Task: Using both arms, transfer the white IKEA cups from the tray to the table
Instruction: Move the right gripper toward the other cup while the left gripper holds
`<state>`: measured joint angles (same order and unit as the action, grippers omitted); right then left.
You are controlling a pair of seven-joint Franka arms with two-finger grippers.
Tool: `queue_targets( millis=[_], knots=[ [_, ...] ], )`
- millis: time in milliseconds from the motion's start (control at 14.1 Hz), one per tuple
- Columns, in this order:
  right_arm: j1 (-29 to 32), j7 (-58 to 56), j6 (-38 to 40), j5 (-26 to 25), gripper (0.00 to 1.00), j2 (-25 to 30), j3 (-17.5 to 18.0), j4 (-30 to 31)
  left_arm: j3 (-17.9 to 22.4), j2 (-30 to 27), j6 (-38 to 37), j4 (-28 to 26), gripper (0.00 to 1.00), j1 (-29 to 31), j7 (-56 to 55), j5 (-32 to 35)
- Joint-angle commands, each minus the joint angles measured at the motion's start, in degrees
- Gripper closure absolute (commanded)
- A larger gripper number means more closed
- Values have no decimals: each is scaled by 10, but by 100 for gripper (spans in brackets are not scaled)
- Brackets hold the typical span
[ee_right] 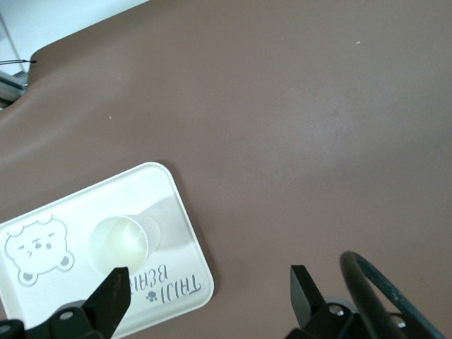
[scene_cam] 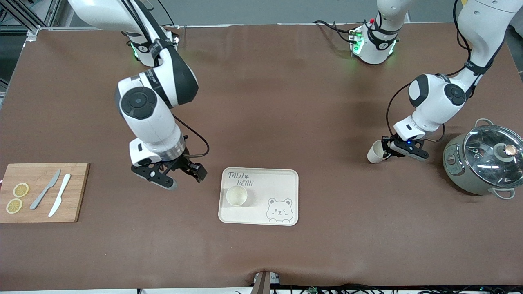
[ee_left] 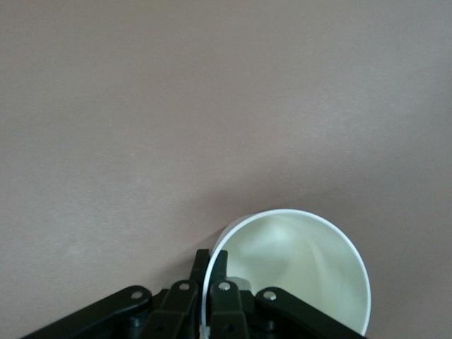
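Cream rectangular bear-printed tray (scene_cam: 286, 179), nearest the table's front edge, holds one upright cream-white handleless cup (scene_cam: 236, 195). Right gripper (scene_cam: 180, 178) hangs beside it, fingers wide, empty. Left gripper (scene_cam: 388, 149), toward the left arm's end, clamps the second, tilted cup (scene_cam: 376, 152).

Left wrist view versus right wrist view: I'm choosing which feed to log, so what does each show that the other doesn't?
Only the left wrist view shows the held cup, gripped at its rim by the left gripper over bare table, its open mouth toward the camera. Only the right wrist view shows the tray with its bear drawing, the placed cup upright on it, and the open right gripper over the table beside the tray. Both show the brown table.
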<state>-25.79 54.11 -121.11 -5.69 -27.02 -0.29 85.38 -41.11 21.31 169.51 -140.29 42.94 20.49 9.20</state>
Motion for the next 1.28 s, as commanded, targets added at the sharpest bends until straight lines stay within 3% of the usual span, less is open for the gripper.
queue_targets(
  millis=[0, 355, 710, 781, 852, 1207],
  knots=[
    [-10, 42, -10, -16, 0, -36, -6, -34, 0, 5, 6, 4, 100, 6, 8, 14],
    [-20, 107, -34, -16, 0, -80, -6, -62, 1, 6, 4, 4, 100, 4, 6, 15],
    [-32, 144, -35, -17, 0, -109, -7, -79, 2, 6, 4, 4, 61, 3, 5, 14],
    [-34, 155, -40, -17, 0, -115, -7, -79, 2, 6, 3, 4, 46, 3, 5, 14],
    [-36, 162, -45, -17, 0, -118, -7, -78, 2, 6, 4, 4, 40, 3, 5, 14],
    [-49, 163, -54, -15, 0, -148, -6, -78, 2, -1, 2, 10, 38, 5, 2, 15]
  ],
)
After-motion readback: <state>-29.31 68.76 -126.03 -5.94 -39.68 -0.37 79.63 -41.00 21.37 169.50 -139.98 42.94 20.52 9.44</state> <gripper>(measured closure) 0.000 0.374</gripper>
